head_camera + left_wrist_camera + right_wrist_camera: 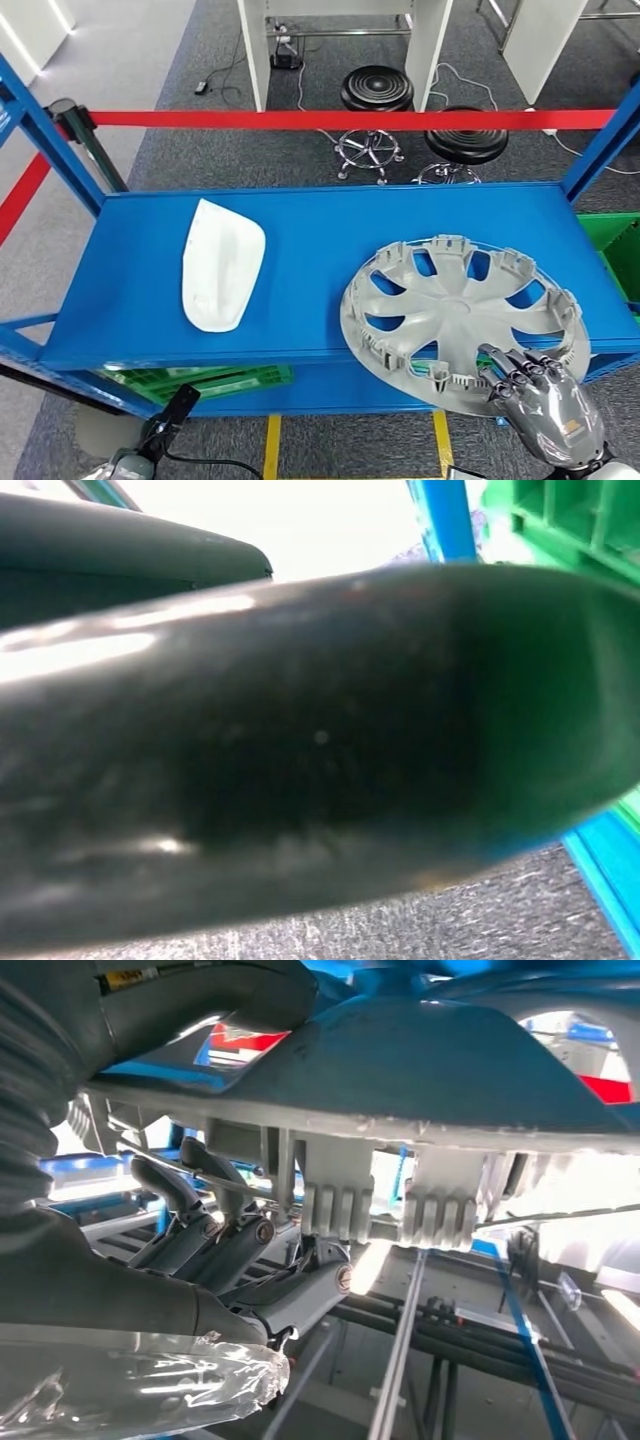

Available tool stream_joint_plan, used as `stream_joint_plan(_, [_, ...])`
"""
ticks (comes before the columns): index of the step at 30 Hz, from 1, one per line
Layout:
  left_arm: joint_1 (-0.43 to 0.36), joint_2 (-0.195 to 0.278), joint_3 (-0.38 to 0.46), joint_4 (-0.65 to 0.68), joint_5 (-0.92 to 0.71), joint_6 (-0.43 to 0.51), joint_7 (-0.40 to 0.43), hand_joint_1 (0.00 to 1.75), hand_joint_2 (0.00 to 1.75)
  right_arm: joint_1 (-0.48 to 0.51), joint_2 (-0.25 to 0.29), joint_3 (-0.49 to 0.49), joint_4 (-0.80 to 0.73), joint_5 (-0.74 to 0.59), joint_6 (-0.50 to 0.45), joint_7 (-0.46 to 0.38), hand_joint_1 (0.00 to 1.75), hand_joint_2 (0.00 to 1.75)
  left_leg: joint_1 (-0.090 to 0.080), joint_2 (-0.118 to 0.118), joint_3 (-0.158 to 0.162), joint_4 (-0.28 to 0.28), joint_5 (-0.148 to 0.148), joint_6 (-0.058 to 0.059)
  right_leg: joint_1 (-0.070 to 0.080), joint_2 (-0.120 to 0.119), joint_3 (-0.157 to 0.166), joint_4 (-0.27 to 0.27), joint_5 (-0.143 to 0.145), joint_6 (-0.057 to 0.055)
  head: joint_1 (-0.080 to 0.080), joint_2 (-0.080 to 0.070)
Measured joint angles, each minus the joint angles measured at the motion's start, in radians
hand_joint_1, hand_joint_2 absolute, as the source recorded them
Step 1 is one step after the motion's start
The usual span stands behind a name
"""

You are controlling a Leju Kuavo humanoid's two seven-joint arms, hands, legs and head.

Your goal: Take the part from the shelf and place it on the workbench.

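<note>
A grey hubcap point(462, 318) lies inner side up on the blue shelf point(317, 215), toward its right end, with the near rim jutting past the front edge. The right hand point(545, 403) is at that rim — fingers point(504, 366) curled over the top of it, and in the right wrist view the fingers point(219, 1230) reach in among the rim's clips, thumb on the other side, so it grips the hubcap. A white cover point(220, 265) rests on the left half of the shelf, well apart from the hubcap. The left arm point(155, 437) hangs low at the bottom left — I cannot tell how its fingers lie. Behind the shelf, red tape point(347, 120) and two black stools point(376, 90).
</note>
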Motion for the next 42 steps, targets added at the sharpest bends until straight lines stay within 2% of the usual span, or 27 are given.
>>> stream_joint_plan(2, [0.001, 0.0, 0.0, 0.0, 0.001, 0.001, 0.0, 0.0, 0.0, -0.003, 0.0, 0.003, 0.0, 0.0, 0.0, 0.001, 1.75, 1.75, 0.002, 0.0, 0.0, -0.006, 0.003, 0.01, -0.002, -0.001, -0.002, -0.003, 0.0, 0.012, 0.0, 0.0])
stream_joint_plan(3, [0.002, -0.001, 0.001, 0.0, 0.001, 0.001, 0.0, 0.0, 0.0, -0.006, 0.0, 0.004, -0.001, 0.001, 0.0, 0.001, 1.75, 1.75, 0.004, 0.0, 0.002, -0.009, 0.005, 0.016, -0.002, -0.002, -0.009, 0.01, -0.01, 0.018, 0.003, 0.0])
stream_joint_plan(4, [0.001, 0.0, 0.001, 0.0, 0.001, 0.002, 0.0, 0.0, 0.0, -0.008, 0.0, 0.006, -0.001, 0.003, 0.0, 0.002, 1.75, 1.75, 0.007, 0.001, 0.003, -0.012, 0.007, 0.021, -0.002, -0.002, -0.025, 0.045, -0.032, 0.022, 0.006, 0.0])
stream_joint_plan(7, [0.001, 0.002, 0.002, 0.0, 0.002, 0.004, 0.0, 0.0, 0.0, -0.01, 0.0, 0.014, -0.002, 0.011, 0.002, 0.004, 1.75, 1.75, 0.006, 0.001, 0.004, -0.012, 0.006, 0.027, -0.003, -0.004, -0.116, 0.238, -0.119, 0.029, 0.012, 0.0])
stream_joint_plan(8, [0.002, 0.002, 0.002, 0.0, 0.003, 0.004, 0.0, 0.0, 0.0, -0.01, 0.0, 0.017, -0.002, 0.012, 0.002, 0.004, 1.75, 1.75, 0.006, 0.001, 0.005, -0.012, 0.006, 0.028, -0.003, -0.003, -0.135, 0.276, -0.127, 0.03, 0.012, 0.0])
stream_joint_plan(9, [0.002, 0.002, 0.002, 0.0, 0.003, 0.004, 0.0, 0.0, 0.0, -0.011, 0.0, 0.018, -0.002, 0.011, 0.003, 0.004, 1.75, 1.75, 0.006, 0.001, 0.006, -0.012, 0.005, 0.028, -0.003, -0.004, -0.136, 0.276, -0.114, 0.03, 0.012, 0.0])
stream_joint_plan(10, [0.002, 0.002, 0.002, 0.0, 0.003, 0.004, 0.0, 0.0, 0.0, -0.011, -0.001, 0.019, -0.002, 0.011, 0.003, 0.005, 1.75, 1.75, 0.007, 0.0, 0.009, -0.011, 0.004, 0.027, -0.004, -0.004, -0.116, 0.233, -0.084, 0.03, 0.012, 0.0])
stream_joint_plan(12, [0.002, 0.002, 0.002, 0.0, 0.004, 0.004, 0.0, 0.0, 0.0, -0.015, -0.002, 0.019, -0.001, 0.011, 0.006, 0.006, 1.75, 1.75, 0.006, -0.001, 0.015, -0.01, -0.001, 0.02, -0.005, -0.004, -0.043, 0.09, -0.02, 0.03, 0.013, 0.0])
stream_joint_plan(14, [0.002, 0.004, 0.002, 0.0, 0.004, 0.004, -0.001, 0.0, 0.0, -0.019, -0.004, 0.021, 0.0, 0.01, 0.009, 0.008, 1.75, 1.75, 0.001, -0.003, 0.014, -0.007, -0.003, 0.01, -0.005, -0.001, 0.002, 0.005, 0.002, 0.023, 0.012, 0.0])
stream_joint_plan(16, [0.002, 0.005, 0.002, 0.0, 0.004, 0.005, -0.001, 0.0, 0.0, -0.022, -0.006, 0.023, 0.002, 0.01, 0.013, 0.01, 1.75, 1.75, 0.0, -0.004, 0.011, -0.007, 0.0, 0.002, -0.003, 0.001, 0.003, 0.0, -0.001, 0.01, 0.009, 0.0])
stream_joint_plan(18, [0.001, 0.005, 0.002, 0.0, 0.004, 0.005, -0.002, 0.0, 0.0, -0.023, -0.007, 0.024, 0.004, 0.009, 0.02, 0.012, 1.75, 1.75, 0.002, -0.003, 0.007, 0.003, -0.012, -0.007, -0.004, 0.001, 0.003, -0.002, 0.001, -0.003, 0.007, 0.0])
stream_joint_plan(20, [0.0, 0.004, 0.002, 0.0, 0.005, 0.005, -0.002, 0.0, 0.0, -0.026, -0.008, 0.024, 0.008, 0.009, 0.034, 0.019, 1.75, 1.75, 0.004, -0.001, -0.029, 0.081, -0.06, -0.016, -0.007, -0.001, 0.004, -0.004, 0.003, -0.015, 0.003, 0.0])
stream_joint_plan(22, [0.001, 0.004, 0.002, 0.0, 0.007, 0.005, -0.003, 0.0, 0.0, -0.026, -0.012, 0.023, 0.018, 0.007, 0.056, 0.03, 1.75, 1.75, 0.004, -0.001, -0.091, 0.213, -0.117, -0.02, -0.007, -0.003, 0.003, -0.004, 0.002, -0.019, 0.001, 0.0])
stream_joint_plan(23, [0.002, 0.005, 0.002, 0.0, 0.007, 0.005, -0.003, 0.0, 0.0, -0.024, -0.015, 0.022, 0.027, 0.003, 0.066, 0.037, 1.75, 1.75, 0.004, -0.001, -0.113, 0.257, -0.127, -0.02, -0.006, -0.003, 0.003, -0.004, 0.002, -0.02, 0.001, 0.0])
stream_joint_plan(24, [0.003, 0.005, 0.002, 0.0, 0.007, 0.005, -0.004, 0.0, 0.0, -0.023, -0.017, 0.019, 0.038, -0.001, 0.073, 0.043, 1.75, 1.75, 0.004, -0.001, -0.121, 0.269, -0.119, -0.019, -0.006, -0.002, 0.004, -0.004, 0.001, -0.02, 0.0, 0.0])
stream_joint_plan(25, [0.003, 0.006, 0.002, 0.0, 0.008, 0.005, -0.004, 0.0, 0.0, -0.021, -0.02, 0.015, 0.049, -0.006, 0.077, 0.049, 1.75, 1.75, 0.004, -0.001, -0.11, 0.242, -0.094, -0.017, -0.006, -0.002, 0.004, -0.004, 0.001, -0.02, 0.0, 0.0])
stream_joint_plan(27, [0.003, 0.007, 0.002, 0.0, 0.009, 0.005, -0.005, 0.0, 0.0, -0.02, -0.027, 0.006, 0.068, -0.009, 0.08, 0.055, 1.75, 1.75, 0.004, 0.0, -0.052, 0.118, -0.026, -0.01, -0.005, -0.001, 0.006, -0.004, 0.001, -0.018, 0.001, 0.0])
stream_joint_plan(28, [0.002, 0.007, 0.002, 0.0, 0.01, 0.006, -0.006, 0.0, 0.0, -0.019, -0.03, 0.002, 0.076, -0.01, 0.08, 0.056, 1.75, 1.75, 0.004, -0.001, -0.024, 0.058, -0.007, -0.007, -0.003, 0.0, 0.005, -0.002, 0.0, -0.014, 0.001, 0.0])
stream_joint_plan(30, [0.002, 0.008, 0.002, 0.0, 0.01, 0.006, -0.007, 0.0, 0.0, -0.018, -0.035, -0.005, 0.089, -0.013, 0.08, 0.059, 1.75, 1.75, 0.002, -0.001, 0.0, 0.001, 0.002, -0.001, 0.0, 0.001, 0.002, -0.003, 0.002, -0.003, 0.001, 0.0])
stream_joint_plan(33, [0.004, 0.008, 0.002, 0.0, 0.01, 0.008, -0.007, 0.0, 0.0, -0.013, -0.04, -0.013, 0.105, -0.034, 0.088, 0.07, 1.75, 1.75, 0.004, -0.001, 0.002, -0.008, 0.006, 0.013, -0.003, 0.0, -0.002, -0.003, -0.001, 0.015, 0.002, 0.0])
stream_joint_plan(35, [0.004, 0.008, 0.003, 0.0, 0.011, 0.008, -0.008, 0.0, 0.0, -0.007, -0.042, -0.027, 0.125, -0.06, 0.097, 0.081, 1.75, 1.75, 0.007, 0.0, 0.005, -0.013, 0.009, 0.024, -0.004, -0.002, -0.034, 0.064, -0.042, 0.024, 0.007, 0.0])
stream_joint_plan(37, [0.005, 0.01, 0.003, 0.0, 0.011, 0.009, -0.009, 0.0, 0.0, 0.003, -0.043, -0.047, 0.154, -0.097, 0.103, 0.079, 1.75, 1.75, 0.006, 0.0, 0.005, -0.013, 0.008, 0.028, -0.004, -0.003, -0.096, 0.198, -0.104, 0.029, 0.01, 0.0])
stream_joint_plan(38, [0.006, 0.011, 0.004, 0.0, 0.012, 0.009, -0.009, 0.0, 0.0, 0.01, -0.043, -0.056, 0.17, -0.118, 0.106, 0.072, 1.75, 1.75, 0.005, 0.0, 0.005, -0.013, 0.008, 0.029, -0.004, -0.003, -0.123, 0.253, -0.122, 0.03, 0.01, 0.0])
stream_joint_plan(39, [0.007, 0.011, 0.004, 0.0, 0.012, 0.009, -0.01, 0.0, 0.0, 0.017, -0.043, -0.066, 0.185, -0.137, 0.112, 0.062, 1.75, 1.75, 0.005, 0.0, 0.006, -0.013, 0.007, 0.029, -0.004, -0.003, -0.133, 0.274, -0.121, 0.031, 0.01, 0.0])
stream_joint_plan(40, [0.008, 0.011, 0.004, 0.0, 0.012, 0.009, -0.012, 0.0, 0.0, 0.023, -0.043, -0.075, 0.198, -0.157, 0.122, 0.05, 1.75, 1.75, 0.005, -0.001, 0.008, -0.013, 0.006, 0.029, -0.004, -0.003, -0.123, 0.252, -0.099, 0.031, 0.01, 0.0])
stream_joint_plan(41, [0.008, 0.01, 0.004, 0.0, 0.012, 0.008, -0.014, 0.0, 0.0, 0.027, -0.044, -0.084, 0.207, -0.175, 0.135, 0.04, 1.75, 1.75, 0.006, -0.001, 0.011, -0.012, 0.005, 0.028, -0.005, -0.003, -0.094, 0.194, -0.066, 0.032, 0.01, 0.0])
stream_joint_plan(42, [0.007, 0.01, 0.004, 0.0, 0.012, 0.008, -0.015, 0.0, 0.0, 0.031, -0.046, -0.094, 0.214, -0.194, 0.153, 0.032, 1.66, 1.75, 0.006, -0.001, 0.013, -0.012, 0.003, 0.025, -0.006, -0.004, -0.056, 0.12, -0.035, 0.033, 0.01, 0.0])
